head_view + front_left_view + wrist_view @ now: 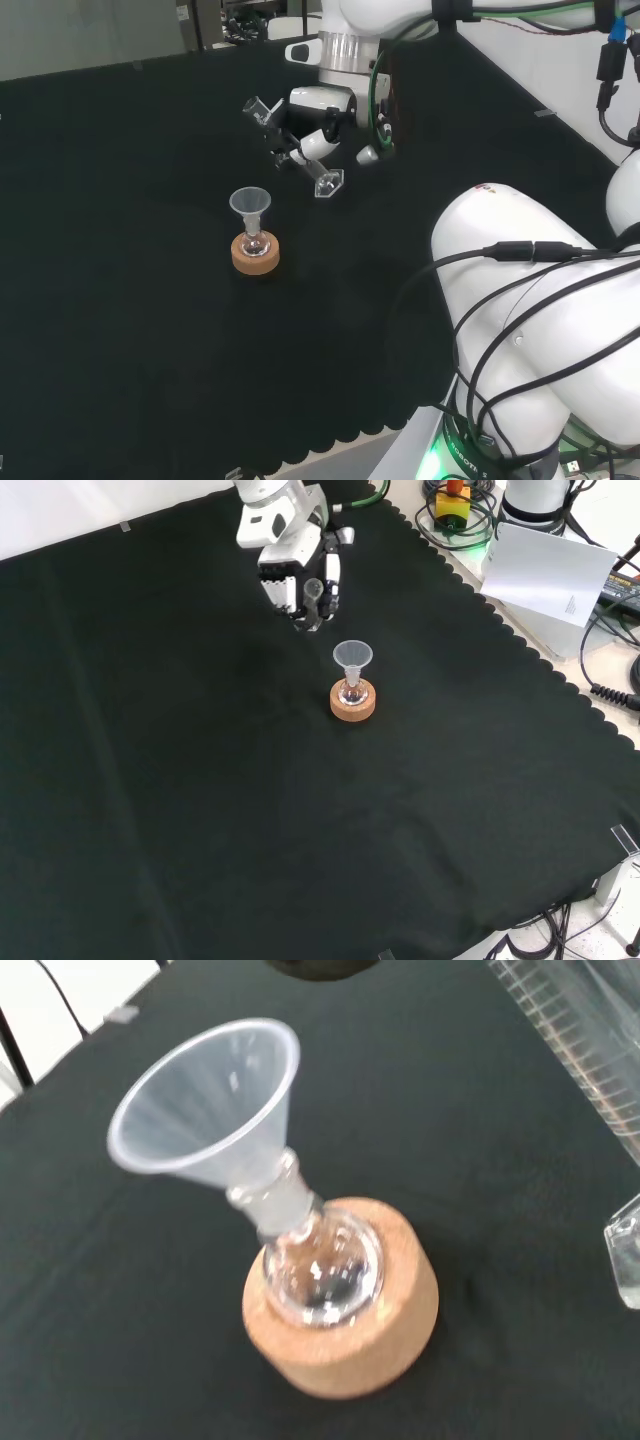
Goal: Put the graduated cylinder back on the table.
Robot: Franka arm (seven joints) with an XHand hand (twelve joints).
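While tilted above the black counter to the right of the funnel-topped flask on its cork ring in the head view, graduated cylinder clasped in curled fingers of robot hand.

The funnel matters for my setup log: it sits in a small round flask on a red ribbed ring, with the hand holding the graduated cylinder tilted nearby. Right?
One detail is off. The stand under the flask is a cork ring, not a red ribbed one, as the wrist view shows. The rest holds: the funnel sits in the flask, and the hand holds the graduated cylinder tilted nearby.
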